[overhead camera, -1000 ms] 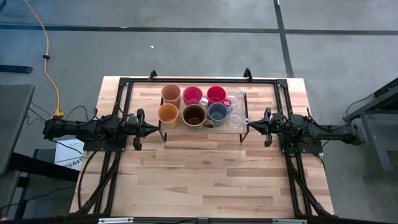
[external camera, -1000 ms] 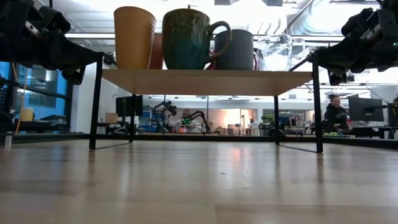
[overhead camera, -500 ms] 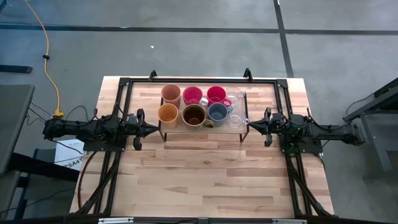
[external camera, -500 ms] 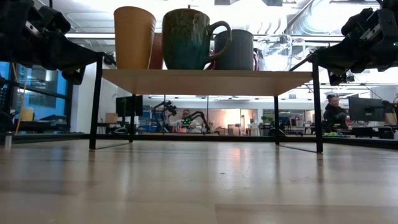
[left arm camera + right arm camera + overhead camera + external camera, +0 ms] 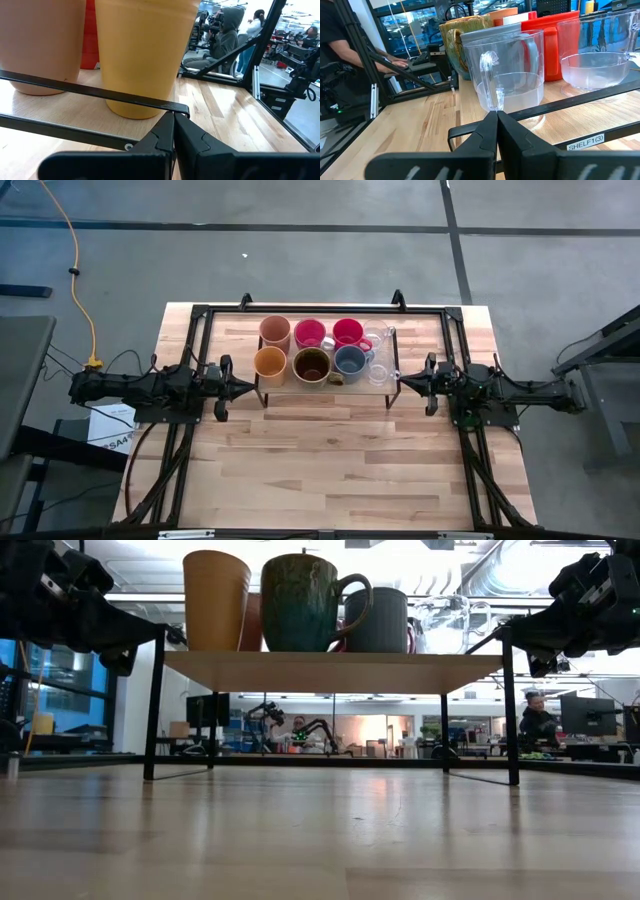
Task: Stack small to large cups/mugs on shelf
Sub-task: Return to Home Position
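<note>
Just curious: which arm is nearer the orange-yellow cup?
Left. The left arm's jaws sit beside the orange-yellow cup; the right arm's jaws wait past the shelf's opposite end.

High view straight down, low view level at tabletop [image 5: 320, 840], wrist views close, all sharing shelf [image 5: 330, 671]

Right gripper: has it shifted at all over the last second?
No. In the high view the right gripper sits shut just off the right end of the shelf, exactly where it was a second ago.
</note>
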